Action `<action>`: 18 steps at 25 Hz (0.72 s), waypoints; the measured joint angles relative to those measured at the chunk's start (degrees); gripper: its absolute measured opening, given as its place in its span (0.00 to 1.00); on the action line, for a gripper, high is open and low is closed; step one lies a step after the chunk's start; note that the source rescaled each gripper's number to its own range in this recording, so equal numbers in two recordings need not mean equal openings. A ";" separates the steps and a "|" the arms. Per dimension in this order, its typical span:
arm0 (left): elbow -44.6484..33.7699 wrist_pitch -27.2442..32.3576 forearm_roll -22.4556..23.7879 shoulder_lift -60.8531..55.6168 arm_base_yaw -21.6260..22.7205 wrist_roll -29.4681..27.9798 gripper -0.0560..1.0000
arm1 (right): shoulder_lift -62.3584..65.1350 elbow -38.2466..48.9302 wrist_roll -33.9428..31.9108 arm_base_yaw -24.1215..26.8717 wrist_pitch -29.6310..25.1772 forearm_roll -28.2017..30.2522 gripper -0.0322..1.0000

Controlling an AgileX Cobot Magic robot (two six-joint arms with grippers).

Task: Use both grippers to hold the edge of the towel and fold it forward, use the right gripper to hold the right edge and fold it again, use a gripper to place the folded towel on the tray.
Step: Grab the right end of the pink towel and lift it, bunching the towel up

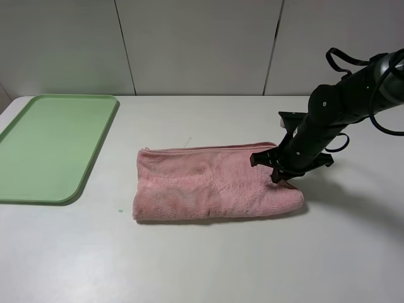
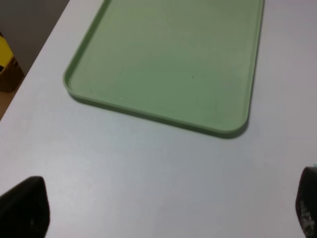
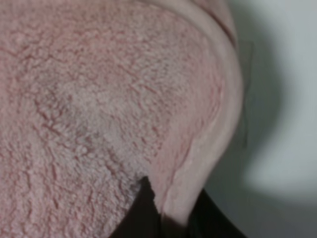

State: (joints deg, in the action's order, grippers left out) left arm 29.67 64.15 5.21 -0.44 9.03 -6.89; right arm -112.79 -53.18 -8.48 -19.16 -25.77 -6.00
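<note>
The white table [image 1: 202, 265] carried the light-green tray [image 1: 38, 151] at its left side and the pink towel [image 1: 208, 183], folded into a long band, at the centre, apart from the tray. The right arm [image 1: 341, 107] reached down to the towel's right end, where the right fingers [image 3: 142, 215] were clamped on its hem. The left fingers [image 2: 25, 210] stood wide apart above the table near the tray's short edge, holding nothing.
</note>
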 joint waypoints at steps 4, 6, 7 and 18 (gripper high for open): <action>0.00 0.00 0.00 0.00 0.00 0.00 1.00 | 1.31 0.05 0.00 0.06 -1.74 0.75 0.07; 0.00 0.00 0.00 0.00 0.00 0.00 1.00 | 2.56 0.26 -0.06 0.06 -4.01 1.62 0.07; 0.00 0.00 0.00 0.00 0.00 0.00 1.00 | 3.21 0.34 -0.24 0.06 -5.40 1.96 0.07; 0.00 0.00 0.00 0.00 0.00 0.00 1.00 | 9.30 -5.79 -2.99 0.06 -18.76 10.26 0.07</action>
State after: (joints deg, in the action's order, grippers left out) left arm 29.67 64.15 5.21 -0.44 9.03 -6.89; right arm -103.50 -58.97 -11.47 -19.10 -44.52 4.25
